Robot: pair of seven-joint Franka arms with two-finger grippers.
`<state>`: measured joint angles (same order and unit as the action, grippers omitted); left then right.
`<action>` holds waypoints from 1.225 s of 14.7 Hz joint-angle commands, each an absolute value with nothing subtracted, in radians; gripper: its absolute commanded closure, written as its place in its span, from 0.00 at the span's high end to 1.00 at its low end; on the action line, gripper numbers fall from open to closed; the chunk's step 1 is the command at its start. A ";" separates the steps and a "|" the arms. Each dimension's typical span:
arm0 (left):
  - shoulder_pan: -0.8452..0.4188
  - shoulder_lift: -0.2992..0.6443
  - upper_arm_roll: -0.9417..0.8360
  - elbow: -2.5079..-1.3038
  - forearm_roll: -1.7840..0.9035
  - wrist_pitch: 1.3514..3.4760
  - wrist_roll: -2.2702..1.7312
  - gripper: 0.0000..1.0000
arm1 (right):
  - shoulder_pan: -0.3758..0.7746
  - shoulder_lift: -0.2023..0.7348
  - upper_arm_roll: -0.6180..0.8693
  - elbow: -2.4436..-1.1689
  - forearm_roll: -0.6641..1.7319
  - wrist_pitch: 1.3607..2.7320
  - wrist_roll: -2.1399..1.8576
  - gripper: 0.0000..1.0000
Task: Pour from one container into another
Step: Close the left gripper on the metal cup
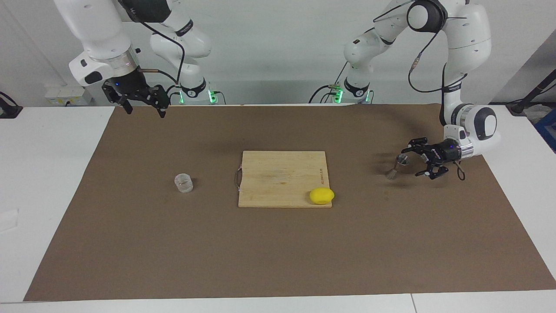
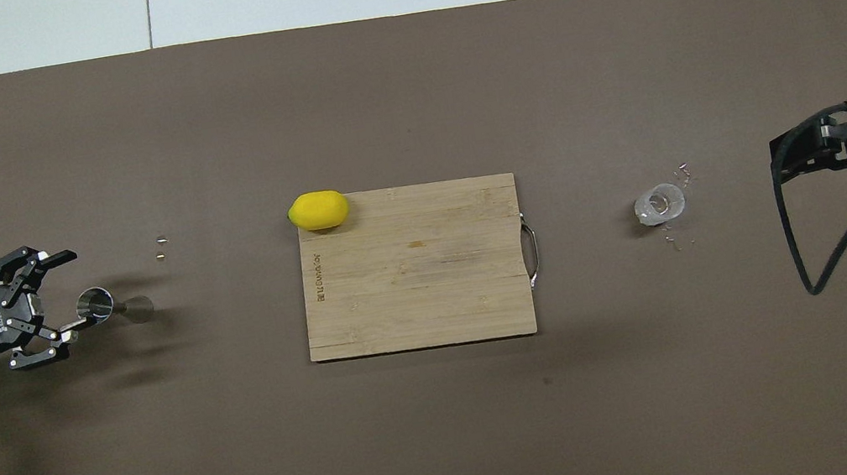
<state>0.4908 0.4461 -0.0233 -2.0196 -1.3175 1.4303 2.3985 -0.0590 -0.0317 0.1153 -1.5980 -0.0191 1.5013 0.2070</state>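
Observation:
The small clear glass [image 1: 183,182] [image 2: 660,204] stands upright on the brown mat toward the right arm's end of the table. The metal jigger [image 1: 397,167] [image 2: 108,307] stands toward the left arm's end. My left gripper [image 1: 412,163] [image 2: 65,294] is low over the mat right beside the jigger. It is turned sideways toward the jigger, open, with one fingertip close to the upper cup. I cannot tell whether it touches. My right gripper [image 1: 144,109] hangs open high over the mat's edge by its base, well clear of the glass.
A wooden cutting board [image 1: 278,174] [image 2: 431,287] with a metal handle lies at the middle of the brown mat [image 1: 278,261]. A yellow lemon [image 1: 322,195] [image 2: 318,210] rests on its corner. Small bits lie on the mat around the glass and near the jigger.

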 commanded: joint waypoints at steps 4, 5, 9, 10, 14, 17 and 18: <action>0.489 0.442 -0.020 -2.045 -1.278 1.434 2.442 1.00 | -0.069 -0.052 0.117 -1.620 0.003 1.514 0.210 1.00; 0.489 0.442 -0.020 -2.046 -1.270 1.434 2.442 1.00 | -0.069 -0.052 0.117 -1.620 0.003 1.514 0.210 1.00; 0.486 0.440 -0.020 -2.054 -1.253 1.445 2.456 1.00 | -0.069 -0.052 0.117 -1.620 0.003 1.514 0.210 1.00; 0.486 0.440 -0.020 -2.054 -1.252 1.447 2.467 1.00 | -0.069 -0.052 0.117 -1.620 0.003 1.514 0.210 1.00; 0.485 0.440 -0.020 -2.052 -1.252 1.447 2.468 0.78 | -0.069 -0.052 0.117 -1.620 0.003 1.514 0.210 1.00; 0.485 0.442 -0.020 -2.052 -1.252 1.450 2.468 0.55 | -0.069 -0.052 0.117 -1.620 0.003 1.514 0.210 1.00; 0.483 0.442 -0.020 -2.049 -1.252 1.450 2.468 0.52 | -0.069 -0.052 0.117 -1.620 0.003 1.514 0.210 1.00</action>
